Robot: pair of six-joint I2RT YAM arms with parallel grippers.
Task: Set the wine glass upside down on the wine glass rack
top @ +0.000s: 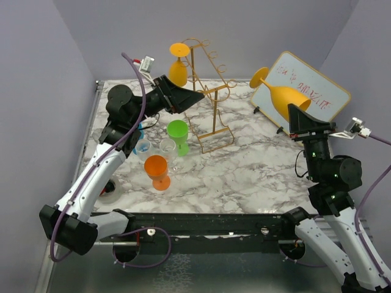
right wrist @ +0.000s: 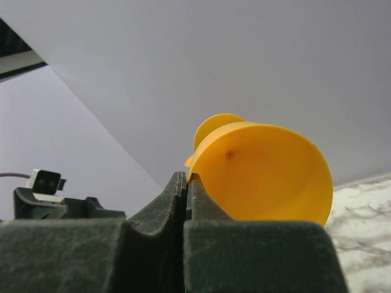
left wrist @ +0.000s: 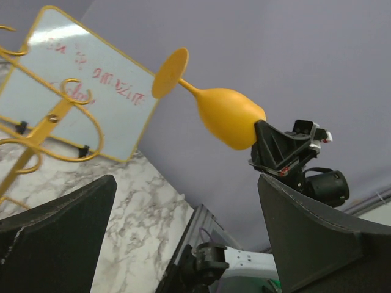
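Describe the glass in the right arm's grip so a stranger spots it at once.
Find the whiteboard at the far right of the table. Before it, the right tool pinches the rim of a tilted yellow wine glass, clear of the table. Its yellow twin hangs at the wine glass rack; the green glass and orange glass stand upright.

Left arm (top: 91, 177): extended forward and raised. Left gripper (top: 194, 97) is held roughly level, its fingers spread wide with nothing between them.

Right arm (top: 333, 183): folded upright. Right gripper (top: 295, 111) is pointed upward, its fingers pressed together on the rim of the wine glass (top: 287, 97), which is carried above the claw.
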